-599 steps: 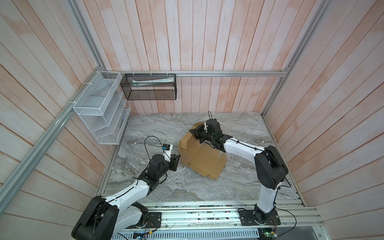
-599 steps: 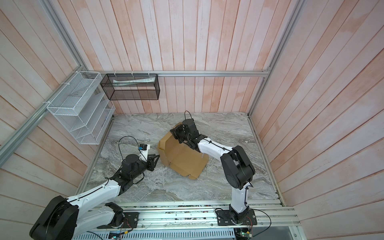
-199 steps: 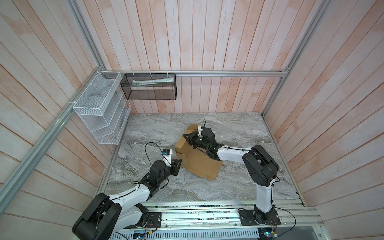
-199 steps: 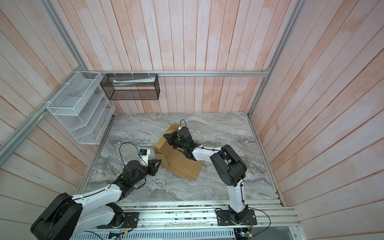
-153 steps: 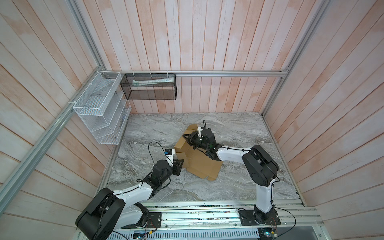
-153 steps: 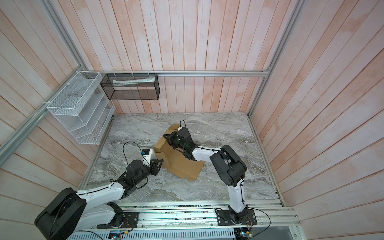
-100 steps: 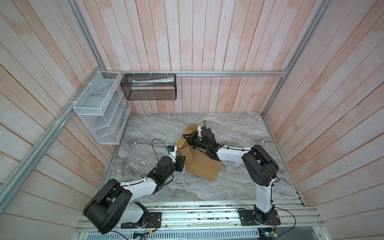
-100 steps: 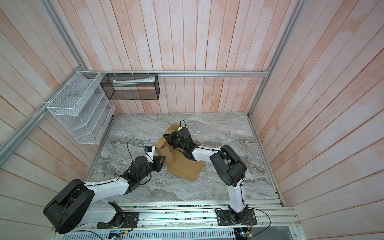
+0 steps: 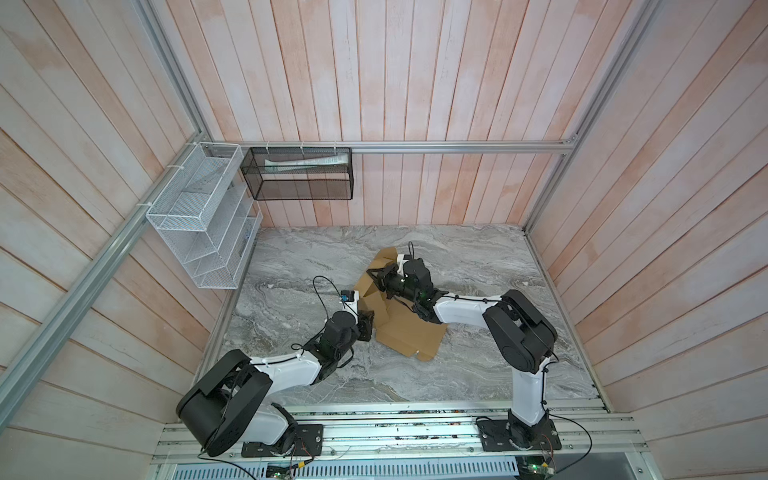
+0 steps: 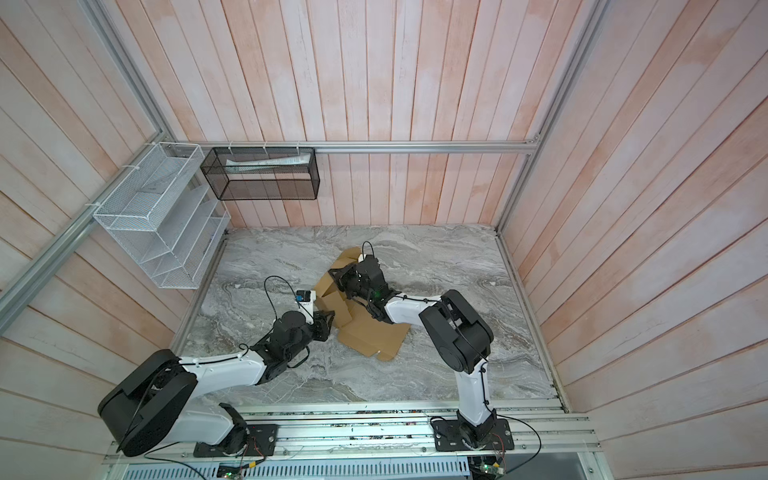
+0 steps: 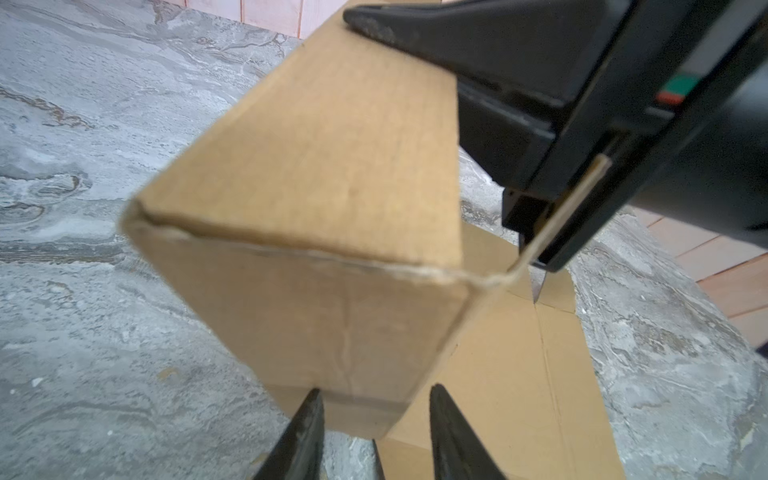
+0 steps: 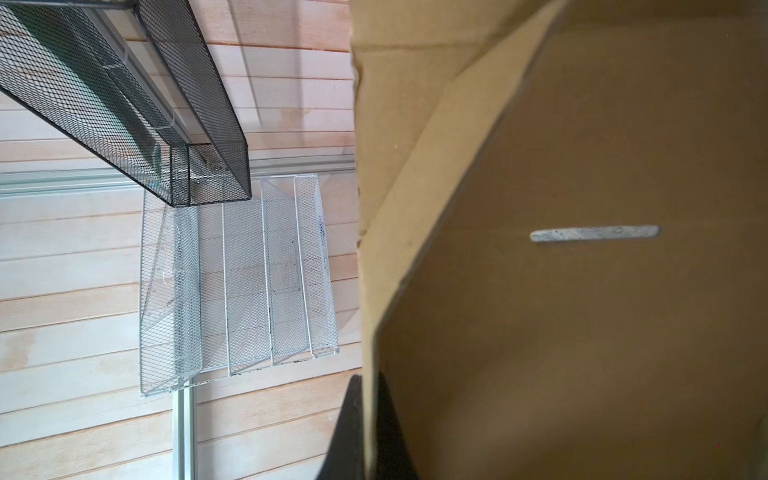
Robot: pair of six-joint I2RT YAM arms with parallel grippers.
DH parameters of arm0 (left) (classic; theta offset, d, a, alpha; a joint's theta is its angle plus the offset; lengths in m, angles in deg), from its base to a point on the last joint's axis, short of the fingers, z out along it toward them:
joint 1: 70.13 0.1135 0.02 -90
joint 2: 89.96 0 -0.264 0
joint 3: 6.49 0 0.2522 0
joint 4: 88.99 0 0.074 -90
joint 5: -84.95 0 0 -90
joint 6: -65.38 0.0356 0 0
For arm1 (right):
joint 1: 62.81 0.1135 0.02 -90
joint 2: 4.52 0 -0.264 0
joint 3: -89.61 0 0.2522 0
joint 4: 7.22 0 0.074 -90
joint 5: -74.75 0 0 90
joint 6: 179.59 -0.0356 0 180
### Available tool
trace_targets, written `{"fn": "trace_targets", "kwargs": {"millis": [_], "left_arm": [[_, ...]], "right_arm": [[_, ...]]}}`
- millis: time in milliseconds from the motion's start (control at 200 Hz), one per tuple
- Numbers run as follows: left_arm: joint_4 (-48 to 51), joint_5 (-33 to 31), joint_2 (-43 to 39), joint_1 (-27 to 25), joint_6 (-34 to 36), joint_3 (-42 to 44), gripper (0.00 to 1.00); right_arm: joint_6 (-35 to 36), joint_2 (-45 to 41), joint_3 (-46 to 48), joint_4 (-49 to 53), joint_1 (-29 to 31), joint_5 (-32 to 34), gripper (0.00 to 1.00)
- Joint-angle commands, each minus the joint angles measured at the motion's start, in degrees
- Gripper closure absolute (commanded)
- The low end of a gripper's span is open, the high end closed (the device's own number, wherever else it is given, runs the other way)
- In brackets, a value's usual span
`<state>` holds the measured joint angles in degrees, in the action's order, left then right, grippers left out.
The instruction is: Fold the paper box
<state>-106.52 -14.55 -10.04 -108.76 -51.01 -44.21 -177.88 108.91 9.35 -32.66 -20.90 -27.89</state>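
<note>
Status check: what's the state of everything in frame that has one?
paper box, partly folded, near panel flat on the table
left gripper, open, at the box's raised corner
right gripper, shut on a raised flap
black mesh basket, hanging, white paper inside

**Cardboard mailer half raised**

The plain brown, unprinted corrugated-cardboard paper box (image 9: 409, 336) is only partly folded. Its wide panel lies flat near the middle of the grey marbled tabletop (image 9: 465, 374), creases showing. Toward the tabletop's back-left, its other panels and flaps stand raised and tilted, meeting in one creased corner. A narrow slot pierces one raised panel.
</note>
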Motion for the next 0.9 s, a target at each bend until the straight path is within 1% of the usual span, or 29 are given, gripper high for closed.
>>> {"fn": "trace_targets", "kwargs": {"millis": [0,255,410,620,895], "left_arm": [[0.7,-4.9,-1.6,-1.3,-1.4,-1.5,0.56],[2.8,-10.4,-1.6,-1.7,-2.1,-1.8,0.53],[3.6,-12.8,-0.2,-1.9,-3.3,-2.9,0.52],[4.6,-17.9,1.4,-2.7,-5.2,-4.7,0.5],[5.2,-22.0,3.9,-3.8,-6.2,-7.2,0.5]], "right_arm": [[-0.5,0.1,0.7,-1.4,0.6,-1.3,1.0],[0.2,-0.2,0.1,-4.7,1.0,-2.0,1.0],[0.5,-1.1,1.7,-6.0,1.2,-1.9,1.0],[0.0,-1.7,3.6,-7.6,1.3,-1.1,1.0],[-0.4,-0.8,4.3,-8.5,1.6,-1.2,1.0]]}}
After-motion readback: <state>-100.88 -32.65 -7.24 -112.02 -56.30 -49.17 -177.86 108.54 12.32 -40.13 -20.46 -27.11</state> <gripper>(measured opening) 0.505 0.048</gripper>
